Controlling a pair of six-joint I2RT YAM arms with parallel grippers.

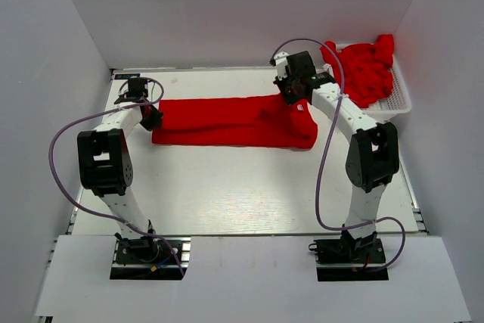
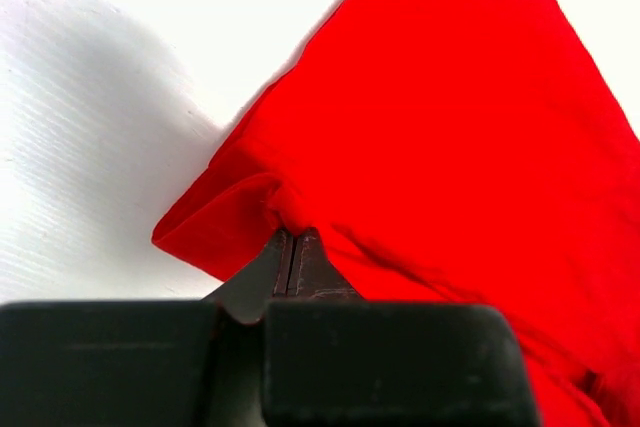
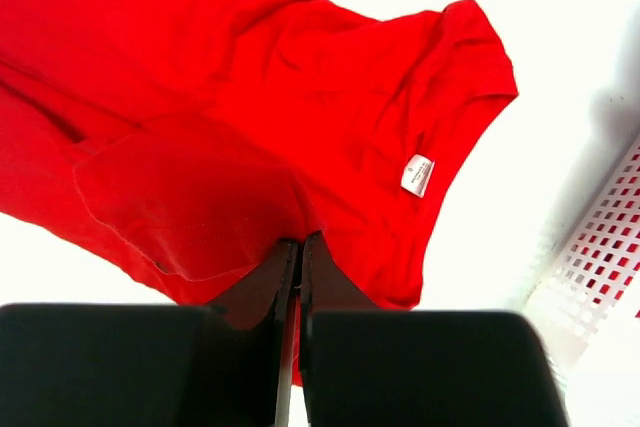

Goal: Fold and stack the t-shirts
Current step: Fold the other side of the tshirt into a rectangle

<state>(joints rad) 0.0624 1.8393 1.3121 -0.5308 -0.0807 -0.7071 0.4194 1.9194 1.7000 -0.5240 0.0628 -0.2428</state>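
The white table [image 1: 227, 187] carries one red t-shirt [image 1: 227, 120], laid in a long band across its far half and stretched between the two arms. The white slotted basket [image 1: 399, 102] stands at the far right corner, just beside the shirt's right end. It holds a crumpled heap of red t-shirts [image 1: 367, 66] that rises above the rim. The heap is seen from the top view alone; the right wrist view takes in only a strip of the basket's slotted wall.

Left gripper [image 2: 293, 247]: the top view places it at the shirt's left end but does not show its fingers. The left wrist view shows them pressed together on a bunched corner of the cloth.

Right gripper [image 3: 298, 252]: clamped on a fold of cloth at the collar end, fingers all but meeting.

Neck label [image 3: 417, 174]: small, white, inside the collar. It reads as a tag in the right wrist view and as a mere speck from above.
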